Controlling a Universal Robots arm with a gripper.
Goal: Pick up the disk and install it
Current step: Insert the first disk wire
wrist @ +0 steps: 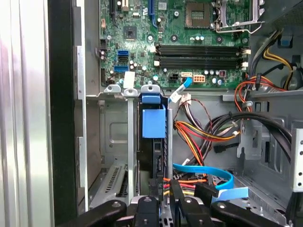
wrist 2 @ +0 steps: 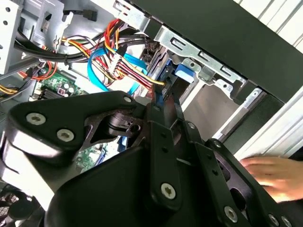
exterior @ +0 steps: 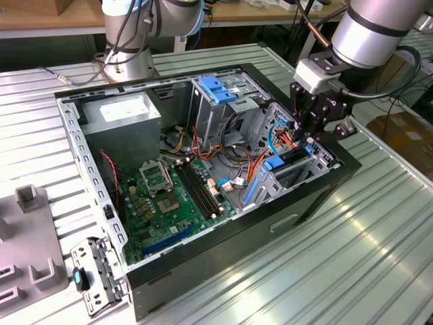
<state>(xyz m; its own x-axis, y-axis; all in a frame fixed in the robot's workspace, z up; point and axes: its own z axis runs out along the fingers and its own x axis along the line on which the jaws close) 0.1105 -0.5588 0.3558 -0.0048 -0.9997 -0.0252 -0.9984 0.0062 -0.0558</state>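
Blue plastic marks the disk [wrist: 154, 124]: it stands on edge in a slot of the drive bay [wrist: 130, 142] at the front corner of the open computer case [exterior: 203, 267], largely sunk between the bay's metal walls. The gripper [wrist: 163, 201] sits right over its rear end, among the orange and blue cables [wrist: 199, 172]; I cannot tell whether the jaws grasp the disk or have released it. Judged from this, the step in hand is seating the disk. Doing it well means pushing straight along the slot, keeping the rails square to the guides, and keeping the cables from being pinched behind it.

Counted: one disk, two arms, one gripper in view, one case on the slatted bench [exterior: 352, 271], one motherboard [wrist: 189, 42], one grey power supply box [exterior: 125, 122]. A person's hand [wrist 2: 274, 172] rests near the case's outer side.
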